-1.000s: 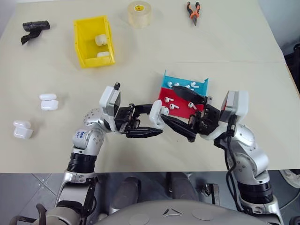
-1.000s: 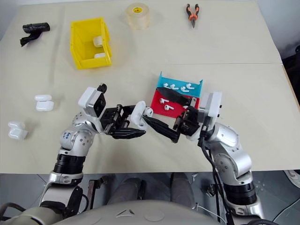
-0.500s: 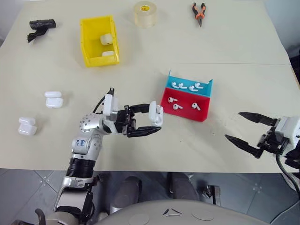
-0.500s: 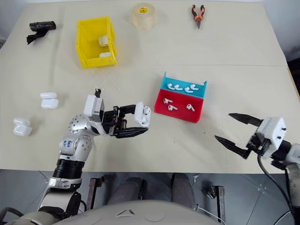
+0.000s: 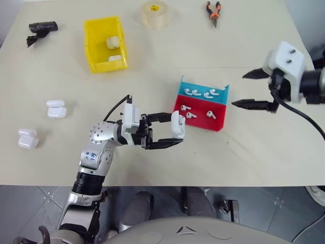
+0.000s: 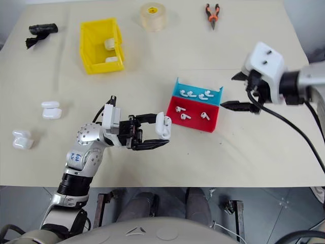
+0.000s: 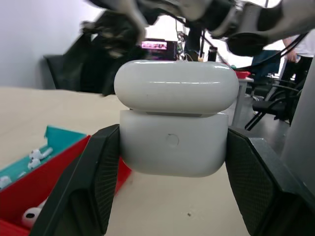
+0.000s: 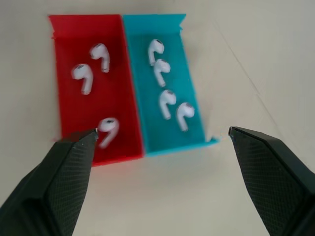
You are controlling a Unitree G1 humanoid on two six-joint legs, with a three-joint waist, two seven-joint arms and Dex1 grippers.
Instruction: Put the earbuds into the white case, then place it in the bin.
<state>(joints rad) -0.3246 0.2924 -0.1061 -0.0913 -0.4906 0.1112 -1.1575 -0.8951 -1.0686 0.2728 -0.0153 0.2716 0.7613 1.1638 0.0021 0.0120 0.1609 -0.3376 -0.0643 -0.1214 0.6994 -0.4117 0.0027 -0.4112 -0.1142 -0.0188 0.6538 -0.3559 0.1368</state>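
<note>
Left gripper (image 5: 175,133) clamped on the white case (image 5: 177,124), lid closed, held above the table beside the tray (image 5: 223,124).
Right gripper (image 5: 248,89) spread wide, empty, near the tray's far side. Earbuds (image 8: 167,101) lie in the tray. Yellow bin (image 5: 91,43) well apart.

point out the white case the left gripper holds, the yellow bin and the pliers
white case (image 7: 174,125): left wrist view, on its front face, below the lid seam.
yellow bin (image 5: 92,47): left eye view, on its bare yellow floor.
pliers (image 5: 211,9): left eye view, on the orange handles.
</note>
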